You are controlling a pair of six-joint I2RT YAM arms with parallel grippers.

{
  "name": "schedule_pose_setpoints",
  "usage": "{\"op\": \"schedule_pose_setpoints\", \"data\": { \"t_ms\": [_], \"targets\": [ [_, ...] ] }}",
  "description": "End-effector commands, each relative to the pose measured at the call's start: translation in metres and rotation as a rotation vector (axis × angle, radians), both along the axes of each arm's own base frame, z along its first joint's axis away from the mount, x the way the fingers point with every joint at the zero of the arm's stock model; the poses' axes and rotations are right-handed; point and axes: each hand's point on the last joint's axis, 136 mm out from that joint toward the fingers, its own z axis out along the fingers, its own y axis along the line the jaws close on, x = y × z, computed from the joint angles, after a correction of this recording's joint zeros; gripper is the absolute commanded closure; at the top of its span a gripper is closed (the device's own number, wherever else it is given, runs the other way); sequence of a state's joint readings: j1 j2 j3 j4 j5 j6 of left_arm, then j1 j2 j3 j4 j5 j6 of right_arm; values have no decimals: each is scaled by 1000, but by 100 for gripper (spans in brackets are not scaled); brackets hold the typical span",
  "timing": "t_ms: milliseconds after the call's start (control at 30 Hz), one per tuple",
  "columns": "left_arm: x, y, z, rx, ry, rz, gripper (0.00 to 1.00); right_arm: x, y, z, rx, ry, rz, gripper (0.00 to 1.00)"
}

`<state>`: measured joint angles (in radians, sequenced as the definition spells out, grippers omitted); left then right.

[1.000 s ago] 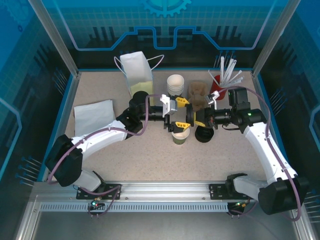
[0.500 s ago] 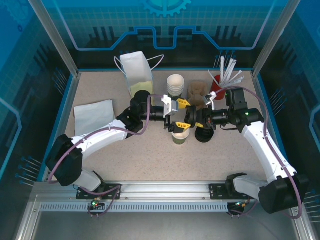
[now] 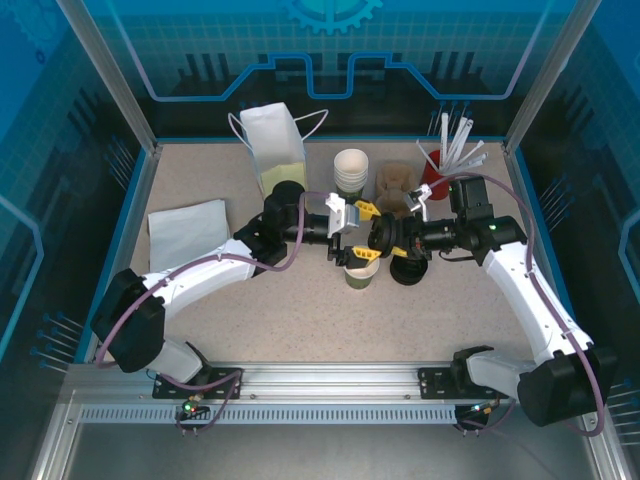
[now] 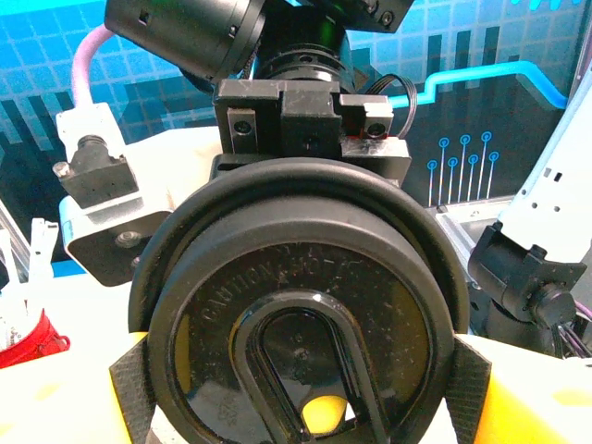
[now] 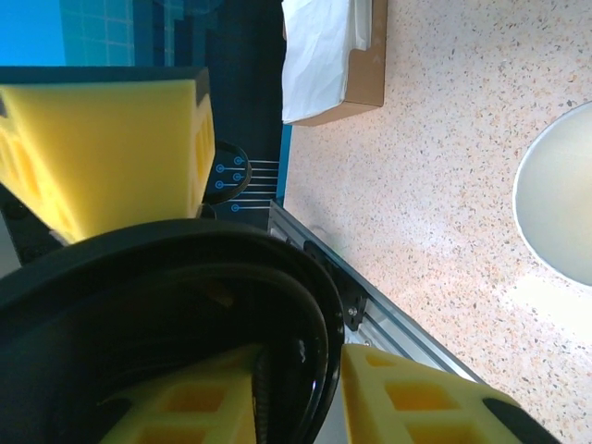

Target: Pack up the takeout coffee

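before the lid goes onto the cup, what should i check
1. Left gripper clamped on the lid: ok.
2. Cup upright, mouth open: ok.
3. Lid level above the cup's rim: not ok, it stands on edge, facing the left wrist camera.
4. Right gripper steadying the cup: not ok; it is still up at the lid.
5. Lid stack apart from the cup: ok.

Bright, even light leaves soft shadows on the speckled beige bench (image 3: pixel 300 320). Close up, the round black plastic lid (image 4: pixel 296 305) shows faint glare.
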<state>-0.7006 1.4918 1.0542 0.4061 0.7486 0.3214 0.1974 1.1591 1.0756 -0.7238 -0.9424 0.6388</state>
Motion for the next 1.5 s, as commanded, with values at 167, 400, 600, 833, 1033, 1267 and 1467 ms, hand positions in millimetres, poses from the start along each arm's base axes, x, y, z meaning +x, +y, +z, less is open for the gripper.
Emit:
{"op": "schedule_pose_setpoints", "data": {
  "t_ms": [167, 400, 600, 833, 1033, 1267, 1467],
  "targets": [
    [-6, 5, 5, 34, -52, 7, 20, 0, -10, -3, -56, -29, -30, 67],
    [-12, 19, -16, 162, -49, 44, 19, 4, -39, -35, -180, 11, -112, 64],
    [-14, 35, -49, 351, -26, 70, 20, 6, -87, -70, -435, 5, -239, 59],
    [-12, 51, -84, 600, -11, 74, 20, 3, -125, -97, -626, -50, -322, 45],
    [-7, 53, -103, 744, -21, 63, 20, 1, -153, -105, -727, -110, -397, 23],
    [6, 46, -117, 878, -62, 46, 20, -3, -166, -112, -753, -144, -426, 0],
    [18, 39, -127, 990, -83, 27, 20, -5, -171, -116, -759, -129, -432, 0]
  ]
}}
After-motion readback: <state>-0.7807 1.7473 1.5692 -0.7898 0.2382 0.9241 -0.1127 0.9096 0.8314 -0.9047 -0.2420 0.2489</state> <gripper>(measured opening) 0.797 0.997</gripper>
